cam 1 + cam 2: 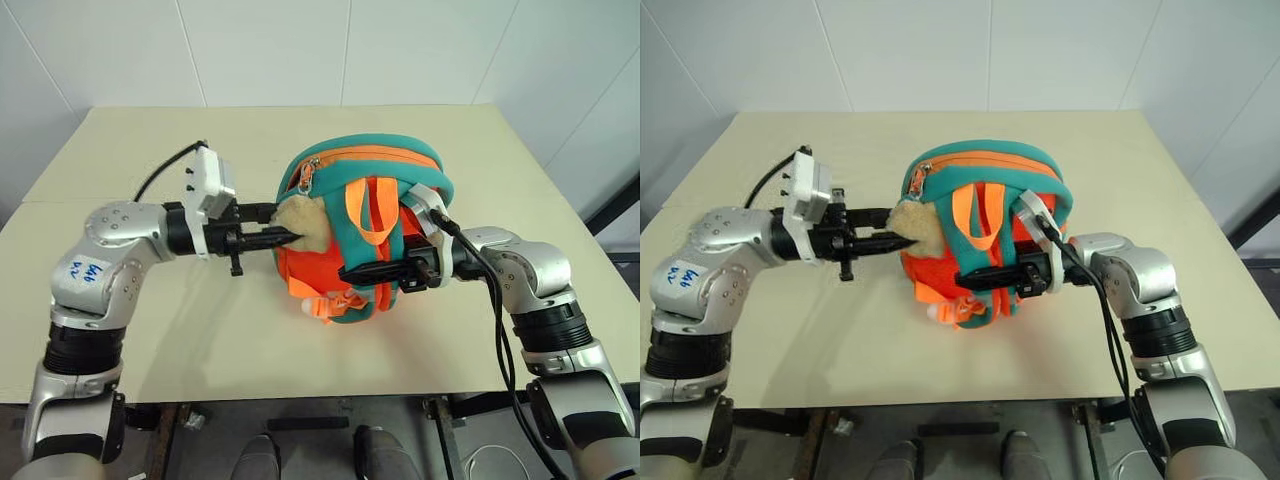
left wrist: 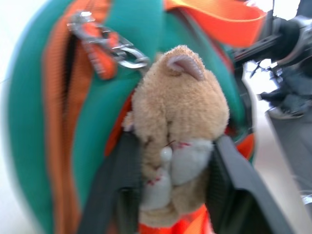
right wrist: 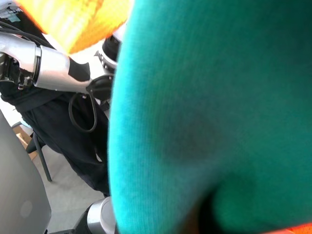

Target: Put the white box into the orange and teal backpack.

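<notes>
The orange and teal backpack (image 1: 370, 170) stands in the middle of the table with its straps toward me. A tan plush toy (image 2: 180, 112) hangs on its left side, below a metal zipper clip (image 2: 122, 51). My left gripper (image 1: 287, 237) reaches in level from the left and is closing on the plush toy, one black finger (image 2: 114, 190) on each side of it. From the right, my right gripper (image 1: 352, 272) lies across the front of the backpack, shut on a teal strap (image 3: 204, 97). The white box is hidden or out of view.
The beige table (image 1: 200, 330) has bare room to the left, right and behind the backpack. A white wall runs behind its far edge. Black cables (image 1: 500, 330) hang from my right wrist over the table's front right.
</notes>
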Motion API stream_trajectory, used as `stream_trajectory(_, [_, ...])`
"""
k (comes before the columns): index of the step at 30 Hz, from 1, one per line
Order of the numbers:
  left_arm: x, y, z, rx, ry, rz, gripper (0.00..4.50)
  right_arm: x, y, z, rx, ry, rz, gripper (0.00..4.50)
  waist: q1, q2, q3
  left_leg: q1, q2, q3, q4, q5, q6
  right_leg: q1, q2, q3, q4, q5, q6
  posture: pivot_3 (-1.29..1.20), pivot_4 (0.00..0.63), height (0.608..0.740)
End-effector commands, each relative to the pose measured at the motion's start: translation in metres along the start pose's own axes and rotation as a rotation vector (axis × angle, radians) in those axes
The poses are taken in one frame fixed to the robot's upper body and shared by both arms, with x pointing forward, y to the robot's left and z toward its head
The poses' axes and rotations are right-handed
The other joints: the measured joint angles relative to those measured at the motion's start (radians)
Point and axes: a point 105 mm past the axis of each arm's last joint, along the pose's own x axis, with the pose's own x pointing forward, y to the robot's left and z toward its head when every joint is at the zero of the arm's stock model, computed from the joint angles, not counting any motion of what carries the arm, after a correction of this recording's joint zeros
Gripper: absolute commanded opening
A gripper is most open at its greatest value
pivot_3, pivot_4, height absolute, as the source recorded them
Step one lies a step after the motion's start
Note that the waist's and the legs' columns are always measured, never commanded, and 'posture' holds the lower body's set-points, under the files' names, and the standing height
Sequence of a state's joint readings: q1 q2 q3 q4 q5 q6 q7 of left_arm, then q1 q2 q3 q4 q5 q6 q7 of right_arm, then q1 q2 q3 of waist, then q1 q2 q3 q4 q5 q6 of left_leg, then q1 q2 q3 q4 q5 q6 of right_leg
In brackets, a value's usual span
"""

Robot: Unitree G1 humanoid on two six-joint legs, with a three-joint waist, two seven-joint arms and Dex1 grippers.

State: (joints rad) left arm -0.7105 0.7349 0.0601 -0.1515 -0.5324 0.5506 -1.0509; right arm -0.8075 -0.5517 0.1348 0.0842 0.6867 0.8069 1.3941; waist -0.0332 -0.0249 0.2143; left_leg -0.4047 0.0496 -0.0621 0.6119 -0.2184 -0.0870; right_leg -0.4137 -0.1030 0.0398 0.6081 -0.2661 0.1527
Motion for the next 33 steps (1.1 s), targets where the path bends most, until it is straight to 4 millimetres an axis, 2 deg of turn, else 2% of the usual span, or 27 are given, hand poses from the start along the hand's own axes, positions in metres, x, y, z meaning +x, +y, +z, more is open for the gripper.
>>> stream_trajectory(1, [-0.028,0.025,0.014,0.088,0.047,0.08,1.04,-0.001,0.003,0.002,-0.021,-0.006,0.0,0.0,0.001,0.0,0.0,0.0,0.0,0.0,0.0,0.0,0.0,0.0,0.0,0.0,0.0,0.0,0.0,0.0,0.15,0.74])
stream_trajectory(3, [-0.044,0.041,0.016,0.09,0.068,0.13,1.04,-0.002,0.002,0.003,-0.026,-0.008,-0.006,0.0,0.003,0.0,0.0,0.0,0.0,0.0,0.0,0.0,0.0,0.0,0.0,0.0,0.0,0.0,0.0,0.0,0.15,0.74])
stream_trajectory(6, [-0.059,0.053,0.01,0.08,0.105,0.162,1.04,-0.002,0.002,0.005,-0.032,-0.014,-0.015,0.0,0.003,0.0,0.0,0.0,0.0,0.0,0.0,0.0,0.0,0.0,0.0,0.0,-0.002,0.0,0.0,0.0,0.15,0.74])
stream_trajectory(10, [-0.073,0.06,-0.029,-0.018,0.189,0.199,1.04,-0.004,0.006,0.002,-0.021,-0.026,-0.027,0.0,0.003,0.0,0.0,0.0,0.0,0.0,-0.001,-0.001,0.0,0.0,0.0,0.0,-0.002,0.0,0.0,0.0,0.15,0.74])
stream_trajectory(15, [-0.062,0.06,-0.077,-0.155,0.189,0.219,1.04,-0.003,0.008,-0.001,-0.009,-0.039,-0.042,0.0,0.005,0.0,0.0,-0.001,0.0,0.0,-0.001,-0.001,0.0,0.0,0.0,0.0,-0.002,0.0,0.0,0.0,0.15,0.74])
stream_trajectory(17, [-0.057,0.061,-0.089,-0.193,0.185,0.225,1.04,-0.003,0.009,-0.001,-0.007,-0.044,-0.047,0.0,0.005,0.0,0.0,-0.001,0.0,0.0,0.0,-0.001,0.0,0.0,0.0,0.0,-0.001,0.0,0.0,0.0,0.15,0.74])
stream_trajectory(21, [-0.029,0.047,-0.134,-0.285,0.217,0.188,1.04,-0.004,0.01,-0.001,-0.002,-0.06,-0.067,0.0,0.006,0.0,0.0,0.0,0.0,0.0,0.0,-0.001,0.0,0.0,0.0,0.0,-0.001,0.0,0.0,0.0,0.15,0.74])
stream_trajectory(24, [-0.019,0.029,-0.162,-0.312,0.283,0.125,1.04,-0.003,0.01,-0.001,0.0,-0.069,-0.079,0.0,0.007,0.0,0.0,0.0,0.0,0.0,0.0,-0.001,0.0,0.0,0.0,0.0,-0.001,0.0,0.0,0.0,0.15,0.74])
stream_trajectory(28, [-0.017,0.024,-0.176,-0.306,0.323,0.114,1.04,-0.004,0.006,0.0,-0.006,-0.09,-0.121,0.0,0.009,0.0,-0.001,0.001,0.0,0.0,0.0,-0.001,0.0,0.001,0.0,0.0,-0.001,0.0,0.0,0.0,0.15,0.74])
stream_trajectory(30, [-0.017,0.028,-0.174,-0.277,0.316,0.14,1.04,-0.005,0.002,0.003,-0.018,-0.125,-0.162,0.0,0.008,0.0,-0.002,0.002,0.0,0.0,0.001,-0.001,0.0,0.003,0.0,0.0,-0.001,0.0,0.0,0.0,0.15,0.74])
stream_trajectory(31, [-0.019,0.032,-0.166,-0.259,0.293,0.156,1.04,-0.006,0.003,0.004,-0.025,-0.125,-0.173,0.0,0.009,0.0,-0.002,0.002,0.0,0.0,0.001,-0.001,0.0,0.003,0.0,0.0,-0.001,0.001,0.0,0.0,0.15,0.74])
stream_trajectory(33, [-0.026,0.039,-0.149,-0.205,0.259,0.189,1.6,-0.009,0.011,0.009,-0.078,-0.116,-0.172,0.68,0.008,0.0,-0.002,0.002,0.0,0.0,0.001,-0.001,0.0,0.003,0.0,0.0,-0.002,0.001,0.0,0.0,0.15,0.74])
